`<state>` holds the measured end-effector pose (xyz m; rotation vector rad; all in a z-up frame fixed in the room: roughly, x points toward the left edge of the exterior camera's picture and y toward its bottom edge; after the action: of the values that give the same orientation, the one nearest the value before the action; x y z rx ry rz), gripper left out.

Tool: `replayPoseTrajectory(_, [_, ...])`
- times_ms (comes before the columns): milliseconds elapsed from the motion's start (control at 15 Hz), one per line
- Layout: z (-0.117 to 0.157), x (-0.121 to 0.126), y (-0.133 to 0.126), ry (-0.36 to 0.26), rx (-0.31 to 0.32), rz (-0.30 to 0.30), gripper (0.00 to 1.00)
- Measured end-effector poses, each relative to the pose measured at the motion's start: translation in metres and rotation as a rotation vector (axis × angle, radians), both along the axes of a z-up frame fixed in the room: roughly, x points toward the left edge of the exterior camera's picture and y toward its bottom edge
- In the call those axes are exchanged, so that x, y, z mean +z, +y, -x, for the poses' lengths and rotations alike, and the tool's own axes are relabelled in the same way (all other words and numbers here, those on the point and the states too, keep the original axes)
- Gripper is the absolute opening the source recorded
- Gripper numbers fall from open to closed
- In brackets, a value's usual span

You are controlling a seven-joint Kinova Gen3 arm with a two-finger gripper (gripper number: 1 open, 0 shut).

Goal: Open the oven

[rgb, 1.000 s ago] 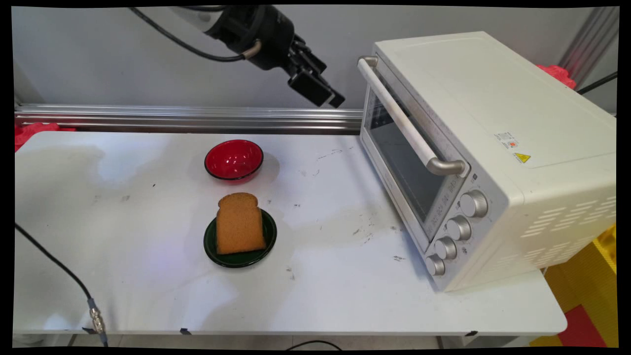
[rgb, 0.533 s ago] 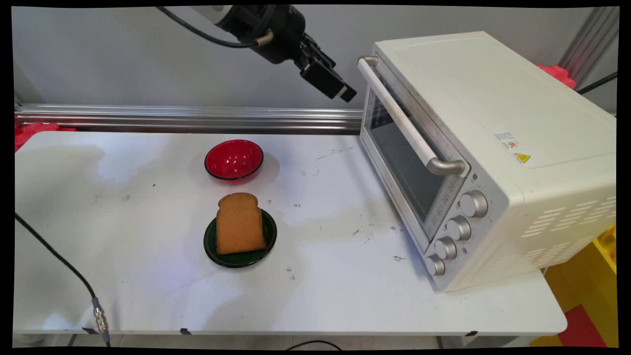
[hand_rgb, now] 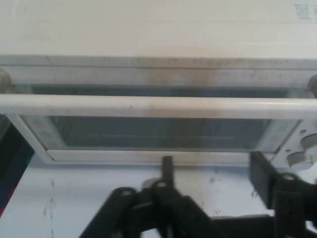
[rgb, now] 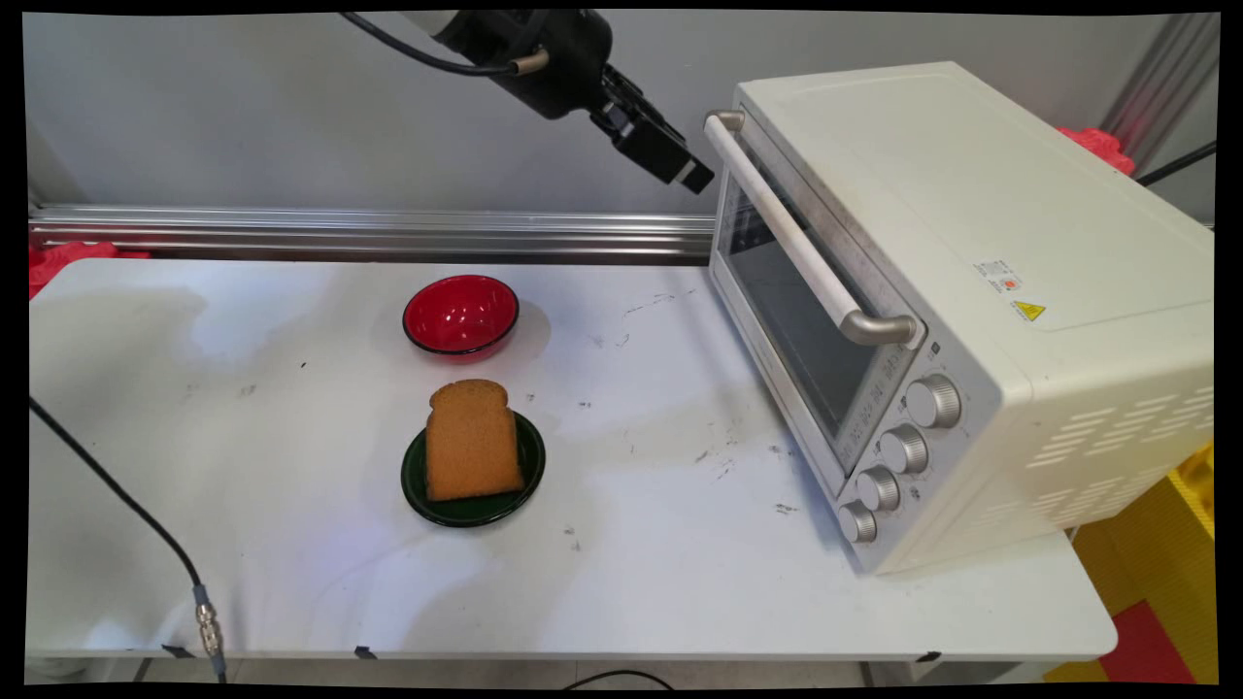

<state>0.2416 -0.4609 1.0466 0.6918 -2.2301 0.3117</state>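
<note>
Pincer (rgb: 694,175), fingers (hand_rgb: 260,178) spread apart and gripping nothing, hangs just at nine o'clock of the cream toaster oven's (rgb: 971,291) door handle (rgb: 806,248). Toast slice (rgb: 473,442) lies on a dark green plate (rgb: 529,476) mid-bench (rgb: 631,582), red bowl (rgb: 460,315) at its twelve o'clock.

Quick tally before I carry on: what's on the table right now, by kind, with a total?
Toaster ovens: 1, the white toaster oven, door closed
Bowls: 1, the red bowl
Plates: 1, the dark green plate
Bread slices: 1, the brown bread slice lying on the plate
Total: 4

The gripper hangs in the air near the oven's door handle, holding nothing.
</note>
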Motion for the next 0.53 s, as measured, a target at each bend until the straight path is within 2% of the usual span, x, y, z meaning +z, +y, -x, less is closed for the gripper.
replayPoseTrajectory(533, [-0.004,-0.0008,-0.0098,-0.009,0.009,0.004,0.0])
